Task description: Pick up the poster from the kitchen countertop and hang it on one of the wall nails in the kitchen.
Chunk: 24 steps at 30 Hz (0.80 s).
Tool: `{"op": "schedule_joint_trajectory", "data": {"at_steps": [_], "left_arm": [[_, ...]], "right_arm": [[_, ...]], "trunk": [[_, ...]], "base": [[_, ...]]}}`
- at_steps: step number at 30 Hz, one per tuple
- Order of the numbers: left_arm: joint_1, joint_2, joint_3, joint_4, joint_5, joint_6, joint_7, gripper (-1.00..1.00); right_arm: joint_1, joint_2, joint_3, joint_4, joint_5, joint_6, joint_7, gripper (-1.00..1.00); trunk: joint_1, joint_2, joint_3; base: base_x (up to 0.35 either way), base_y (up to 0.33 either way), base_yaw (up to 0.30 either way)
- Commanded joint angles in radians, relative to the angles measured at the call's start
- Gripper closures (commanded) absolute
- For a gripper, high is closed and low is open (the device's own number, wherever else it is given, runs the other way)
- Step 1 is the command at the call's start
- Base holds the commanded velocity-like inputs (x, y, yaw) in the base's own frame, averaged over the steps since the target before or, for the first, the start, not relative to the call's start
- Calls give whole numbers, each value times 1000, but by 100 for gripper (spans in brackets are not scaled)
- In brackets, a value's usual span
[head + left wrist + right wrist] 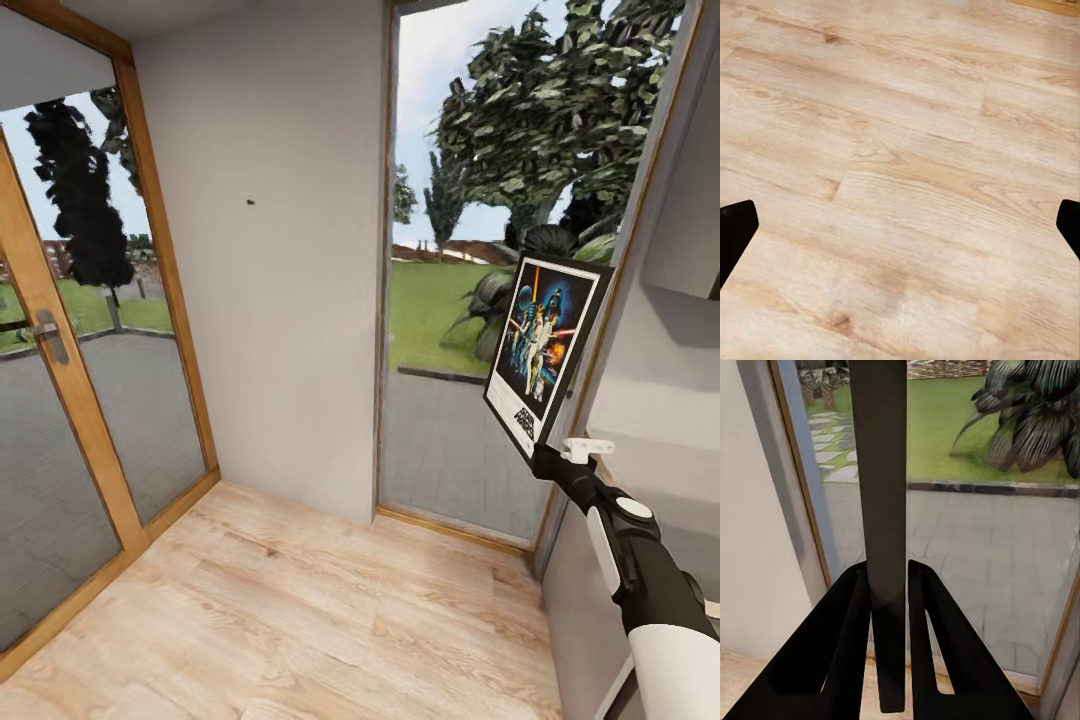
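Note:
The poster (543, 347), black-framed with colourful figures on dark blue, is held upright and tilted at the right of the head view, in front of a tall window. My right gripper (540, 455) is shut on its lower edge. In the right wrist view the poster (885, 510) shows edge-on as a dark strip clamped between the two black fingers (840, 660). A wall nail (250, 202) is a tiny dark speck on the pale grey wall, well to the left of and above the poster. My left gripper (900, 232) is open over bare wood floor.
A glass door with a wooden frame and metal handle (48, 335) stands at the left. The grey wall panel (270, 300) sits between the door and a tall window (450, 380). Light wood floor (300, 620) spreads below. A pale wall and cabinet (690, 230) close in on the right.

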Motion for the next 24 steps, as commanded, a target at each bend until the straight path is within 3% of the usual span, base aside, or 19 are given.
{"op": "schedule_joint_trajectory", "data": {"at_steps": [1, 11, 24], "left_arm": [[0, 0, 3, -1, -1, -1, -6, -100], [0, 0, 3, -13, -2, -1, -7, -100], [0, 0, 3, -13, -2, -1, -7, -100]], "right_arm": [[-1, 0, -3, -1, -1, 6, 7, 100], [-1, 0, -2, -1, 0, 6, 7, 100], [-1, 2, -2, -1, 1, 6, 7, 100]], "trunk": [[-3, 6, 2], [-42, 76, 33], [-42, 76, 33]], "base": [[0, 0, 0], [0, 0, 0], [0, 0, 0]]}}
